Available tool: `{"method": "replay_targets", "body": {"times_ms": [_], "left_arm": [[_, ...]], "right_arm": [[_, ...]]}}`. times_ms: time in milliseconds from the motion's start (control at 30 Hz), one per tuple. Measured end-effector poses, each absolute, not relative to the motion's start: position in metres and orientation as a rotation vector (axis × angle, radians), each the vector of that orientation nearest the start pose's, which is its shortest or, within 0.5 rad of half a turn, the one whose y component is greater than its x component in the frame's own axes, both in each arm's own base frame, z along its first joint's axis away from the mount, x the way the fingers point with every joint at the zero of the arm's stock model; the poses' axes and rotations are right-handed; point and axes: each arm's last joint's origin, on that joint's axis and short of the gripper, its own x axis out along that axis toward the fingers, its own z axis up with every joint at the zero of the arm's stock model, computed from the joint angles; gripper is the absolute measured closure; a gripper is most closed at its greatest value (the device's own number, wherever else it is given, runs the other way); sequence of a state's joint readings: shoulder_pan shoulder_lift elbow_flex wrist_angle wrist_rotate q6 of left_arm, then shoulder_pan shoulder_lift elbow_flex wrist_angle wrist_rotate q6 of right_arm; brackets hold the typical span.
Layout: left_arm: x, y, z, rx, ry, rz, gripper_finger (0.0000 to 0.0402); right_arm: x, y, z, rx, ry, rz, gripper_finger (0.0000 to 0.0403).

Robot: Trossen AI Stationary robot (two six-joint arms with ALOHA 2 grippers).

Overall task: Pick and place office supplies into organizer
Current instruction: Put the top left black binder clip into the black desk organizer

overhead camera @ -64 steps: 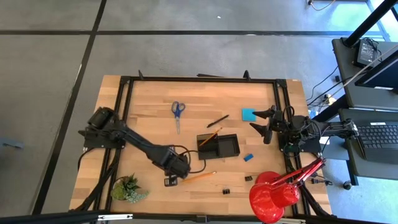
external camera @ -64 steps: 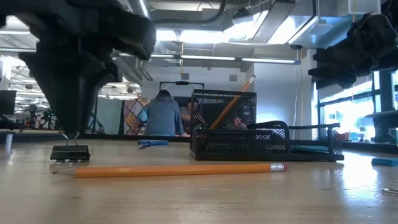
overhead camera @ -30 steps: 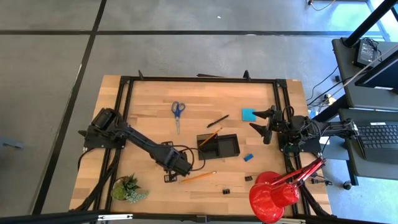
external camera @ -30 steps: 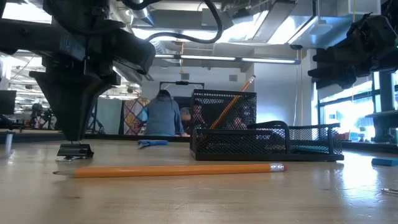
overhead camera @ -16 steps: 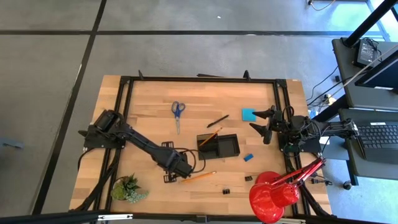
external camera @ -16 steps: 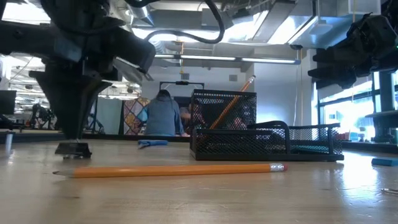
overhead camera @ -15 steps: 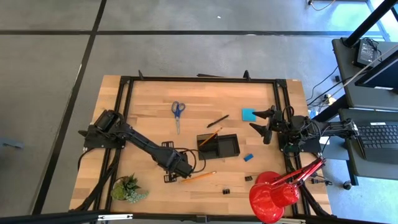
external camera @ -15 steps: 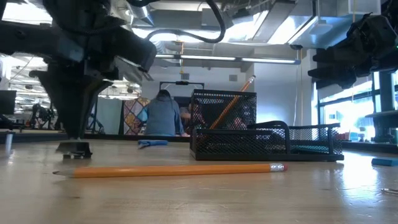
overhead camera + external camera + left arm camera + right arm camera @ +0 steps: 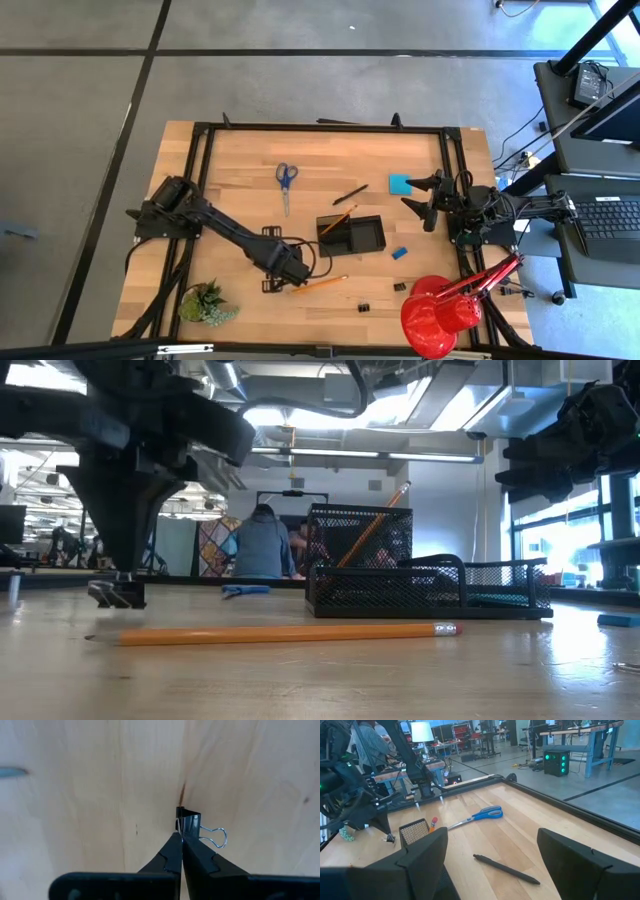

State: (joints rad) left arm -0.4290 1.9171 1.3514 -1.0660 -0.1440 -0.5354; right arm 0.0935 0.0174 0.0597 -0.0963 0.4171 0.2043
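Note:
A small black binder clip [image 9: 188, 821] is held tilted near the table's front left, and my left gripper [image 9: 179, 838] is shut on it, pointing straight down [image 9: 272, 283]. An orange pencil [image 9: 280, 631] rests flat just right of it. The black mesh organizer [image 9: 352, 234] stands mid-table with another pencil [image 9: 375, 525] leaning in it. Blue-handled scissors [image 9: 286, 180], a black pen [image 9: 350, 194], a blue note pad [image 9: 400, 184], a blue eraser [image 9: 399, 253] and two more clips [image 9: 364, 305] lie around. My right gripper [image 9: 492, 865] waits open at the right edge. My left gripper pinches the binder clip at one edge of its black body, where a wire handle [image 9: 177, 826] stands up, between its two fingertips. The fingers come from above, pointing down. The clip [image 9: 116, 594] sits slanted under the tips; whether it is clear of the table I cannot tell.
A red desk lamp [image 9: 440, 310] stands at the front right corner and a small green plant [image 9: 207, 303] at the front left. A person [image 9: 262, 545] shows in the room beyond the table.
The binder clip has tipped from lying flat to slanting under my left gripper's tips, one end now raised. The gripper has stayed over the same spot.

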Motion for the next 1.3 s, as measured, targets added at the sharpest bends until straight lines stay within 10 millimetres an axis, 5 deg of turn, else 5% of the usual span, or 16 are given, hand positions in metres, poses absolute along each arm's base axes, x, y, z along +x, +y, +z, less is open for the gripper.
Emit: {"method": "replay_targets", "body": {"times_ms": [233,533,1167,1300], "left_arm": [[0.315,-0.134,0.198,0.086,1.432,0.234,0.0399],[0.341,-0.137,0.225,0.149,1.101,0.028,0.0399],[0.378,-0.089,0.236,0.190,0.905,-0.075,0.0400],[0.378,-0.083,0.225,0.171,0.887,-0.087,0.0400]], "right_arm": [[0.093,-0.003,0.173,0.189,0.019,-0.328,0.0092],[0.093,-0.003,0.173,0.188,0.019,-0.328,0.0092],[0.093,-0.003,0.173,0.182,0.020,-0.328,0.0092],[0.093,-0.003,0.173,0.182,0.020,-0.327,0.0092]]}}
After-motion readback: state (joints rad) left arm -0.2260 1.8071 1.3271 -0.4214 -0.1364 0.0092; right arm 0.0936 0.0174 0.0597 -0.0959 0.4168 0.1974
